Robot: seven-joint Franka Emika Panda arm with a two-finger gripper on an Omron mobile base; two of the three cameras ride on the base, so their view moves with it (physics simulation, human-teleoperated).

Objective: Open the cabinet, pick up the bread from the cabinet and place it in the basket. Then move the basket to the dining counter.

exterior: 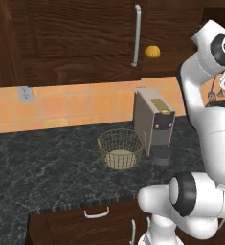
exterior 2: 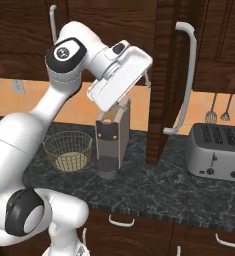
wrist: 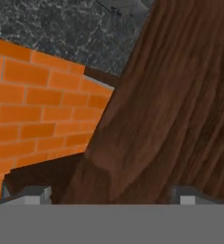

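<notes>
Near front edge of the black speckled worktop [exterior: 47, 177]: low drawers [exterior 2: 139, 232] with small curved handles below it.

Mid-worktop: the basket [exterior: 121, 149], golden wire mesh with a beige bottom, upright and with nothing in it. Just beside it on its right stands a grey coffee machine [exterior: 155, 122], apart from the basket by a small gap. In the right base view a silver toaster [exterior 2: 216, 151] sits toward the right end of the worktop, with a whisk and other utensils [exterior 2: 224, 111] hanging on the wall behind it.

Back edge: orange tile backsplash [exterior: 61, 105] with a wall outlet [exterior: 25, 94] at the left.

Above: the cabinet [exterior: 75, 38], dark wood grain. Its right door [exterior 2: 161, 85] is swung out, edge-on to the right base camera, its long silver bar handle [exterior 2: 185, 80] facing right. The left door is closed, bar handle [exterior: 136, 36] vertical. The bread [exterior: 152, 51], a small yellow-orange lump, sits on the shelf inside the cabinet just right of the left door's handle, near the shelf's front edge.

The gripper [wrist: 113, 193] is raised at cabinet height, close against the open door. Hand view: wood grain right in front of the fingertips [wrist: 35, 194], which sit wide apart with nothing between them; tile and worktop appear off to one side. Gripper is not touching the bread.
</notes>
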